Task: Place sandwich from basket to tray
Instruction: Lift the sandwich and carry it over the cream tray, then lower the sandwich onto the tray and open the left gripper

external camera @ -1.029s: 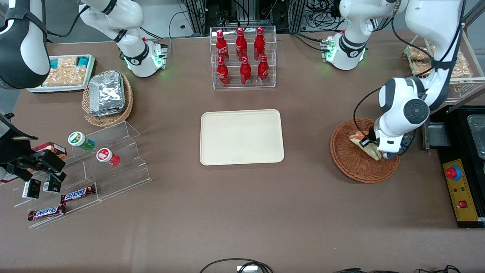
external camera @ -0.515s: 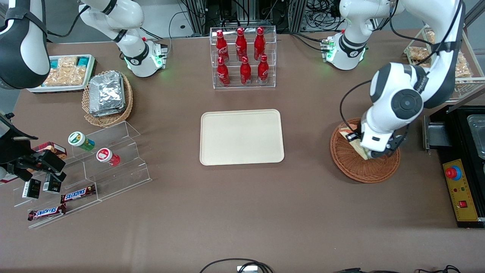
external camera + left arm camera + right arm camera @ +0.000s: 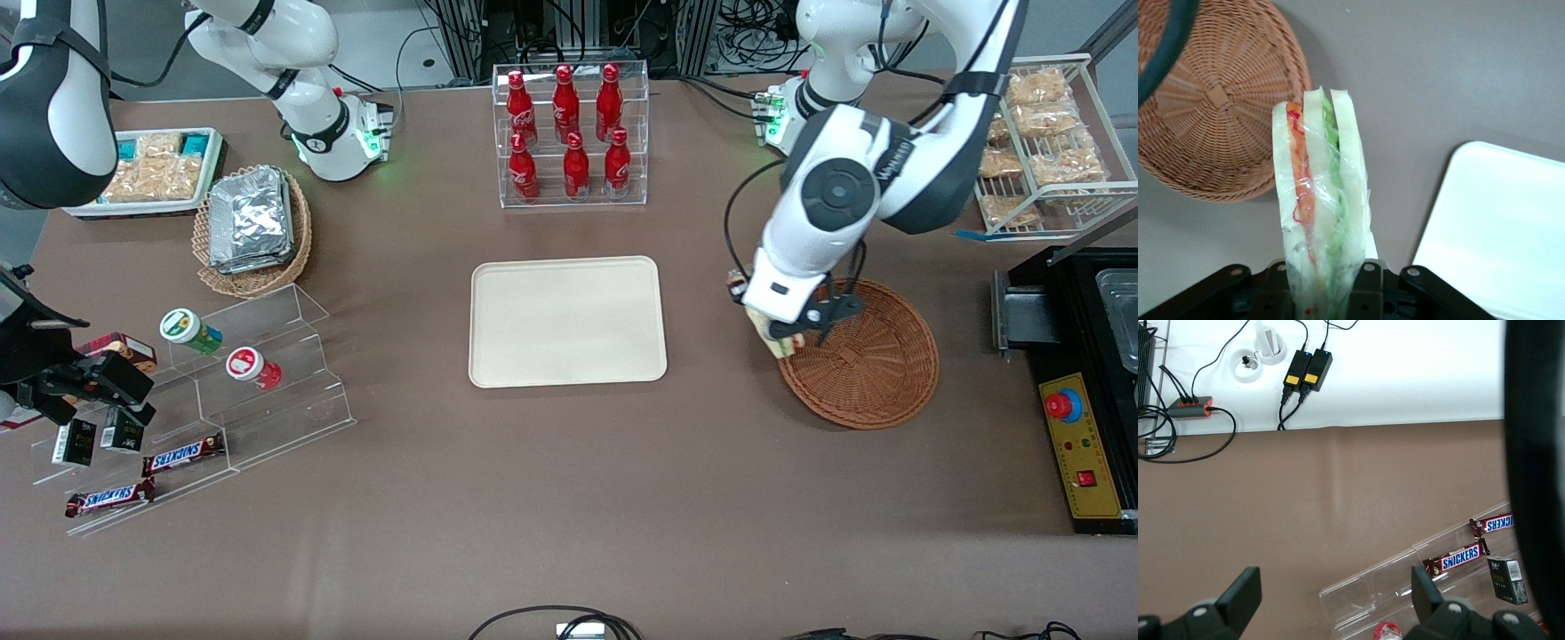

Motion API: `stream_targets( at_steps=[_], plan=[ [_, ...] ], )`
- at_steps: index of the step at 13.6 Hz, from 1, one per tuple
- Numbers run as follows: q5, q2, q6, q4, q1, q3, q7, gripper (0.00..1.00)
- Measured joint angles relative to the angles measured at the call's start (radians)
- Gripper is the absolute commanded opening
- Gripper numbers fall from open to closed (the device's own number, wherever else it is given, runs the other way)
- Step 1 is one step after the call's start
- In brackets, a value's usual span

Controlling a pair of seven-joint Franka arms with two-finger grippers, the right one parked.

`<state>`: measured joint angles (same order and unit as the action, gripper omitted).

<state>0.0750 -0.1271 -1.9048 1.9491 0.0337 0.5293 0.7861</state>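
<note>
The sandwich (image 3: 1319, 207) is clamped upright in the gripper (image 3: 782, 342) and held in the air over the basket (image 3: 876, 373) rim at the basket's 9 o'clock edge, above the desk (image 3: 569, 498). The tray (image 3: 567, 321) lies at 9 o'clock from the gripper, apart from it.

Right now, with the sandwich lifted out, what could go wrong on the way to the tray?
The gripper holds the sandwich only by one end of its slippery clear wrap, so it may slide out or sag. It is above the basket rim, short of the tray; an early release would land it on the table.
</note>
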Motion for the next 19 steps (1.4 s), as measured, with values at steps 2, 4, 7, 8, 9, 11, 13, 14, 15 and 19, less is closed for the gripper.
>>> stream_targets(
  at_steps=[2,4,7,8,9,11,13,14,15,19],
  plan=[
    [0.000,-0.005,0.000,-0.015,-0.002,0.048,0.000,0.00],
    [0.024,-0.016,-0.008,-0.022,-0.029,0.080,0.001,0.00],
    [0.101,-0.060,-0.086,-0.022,-0.136,0.086,0.004,0.00],
    [0.138,-0.083,-0.111,-0.022,-0.172,0.087,0.009,0.00],
    [0.172,-0.108,-0.137,-0.022,-0.202,0.088,0.013,0.00],
    [0.215,-0.164,-0.190,-0.021,-0.244,0.088,0.014,0.00],
    [0.258,-0.225,-0.222,-0.021,-0.278,0.088,0.015,0.00],
    [0.272,-0.255,-0.240,-0.021,-0.288,0.088,0.016,0.00],
    [0.278,-0.282,-0.256,-0.021,-0.295,0.088,0.019,0.00],
    [0.307,-0.378,-0.278,-0.023,-0.323,0.088,0.055,0.04]
  ],
)
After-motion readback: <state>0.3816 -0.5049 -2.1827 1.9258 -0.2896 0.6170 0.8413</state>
